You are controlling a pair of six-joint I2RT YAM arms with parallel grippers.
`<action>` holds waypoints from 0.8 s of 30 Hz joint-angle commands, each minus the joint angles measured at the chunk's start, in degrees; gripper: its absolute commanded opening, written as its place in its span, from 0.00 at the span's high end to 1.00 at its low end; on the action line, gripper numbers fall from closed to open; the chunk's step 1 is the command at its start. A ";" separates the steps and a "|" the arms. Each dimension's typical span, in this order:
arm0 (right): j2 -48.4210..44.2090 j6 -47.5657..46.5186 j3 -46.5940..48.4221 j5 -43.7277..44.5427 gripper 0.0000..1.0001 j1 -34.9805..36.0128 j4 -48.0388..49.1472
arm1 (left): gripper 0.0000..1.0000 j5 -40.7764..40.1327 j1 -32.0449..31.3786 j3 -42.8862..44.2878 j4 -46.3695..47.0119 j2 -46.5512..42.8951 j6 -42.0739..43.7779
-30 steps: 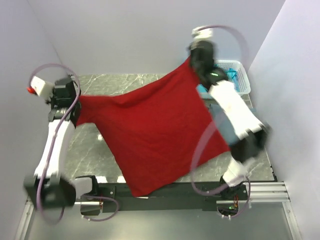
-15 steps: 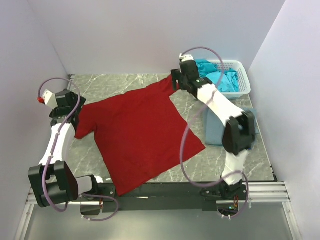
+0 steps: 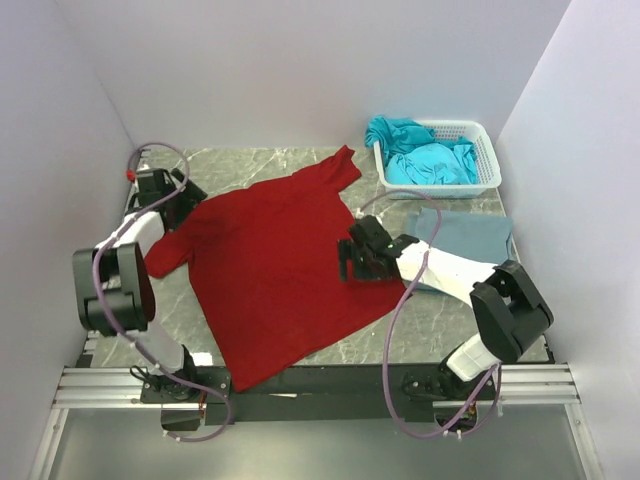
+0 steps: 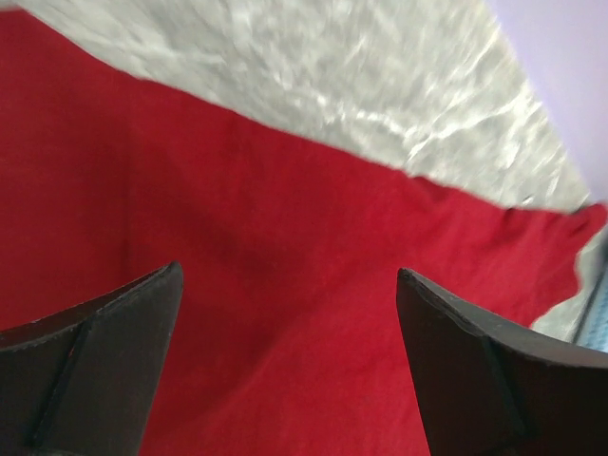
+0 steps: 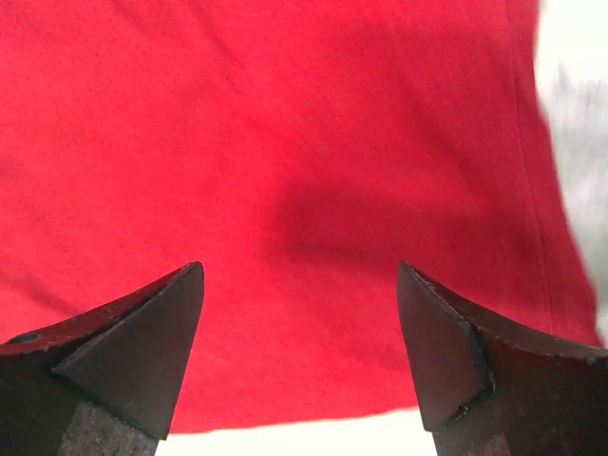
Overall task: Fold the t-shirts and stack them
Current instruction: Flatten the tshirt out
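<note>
Red t-shirt (image 3: 270, 270): one; grey-blue t-shirt (image 3: 470, 235): one.

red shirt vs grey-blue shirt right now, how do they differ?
Colour: the red t-shirt is dark red, the grey-blue t-shirt muted grey-blue. State: red lies spread open, sleeves out; grey-blue is folded into a compact rectangle. Place: red covers the middle of the table; grey-blue sits right, just in front of the basket. Both lie on the table.

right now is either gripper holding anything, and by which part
Nothing is held. The left gripper and the right gripper are both open over the dark red t-shirt, which lies spread on the table; neither pinches any cloth.
</note>
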 commanded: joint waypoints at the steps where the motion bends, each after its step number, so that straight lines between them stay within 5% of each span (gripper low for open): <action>1: -0.43 5.52 -2.07 -0.76 0.12 -0.73 1.65 | 0.01 3.24 -0.90 3.58 1.70 3.99 0.94; 11: 16.95 0.96 9.16 -3.21 0.12 -7.49 -1.59 | 0.01 1.67 -0.82 1.38 2.25 8.92 -0.47; 24: 39.03 -9.68 46.22 -2.95 0.12 -12.51 -16.01 | 0.00 2.28 -1.43 -18.19 -0.92 -2.05 -6.80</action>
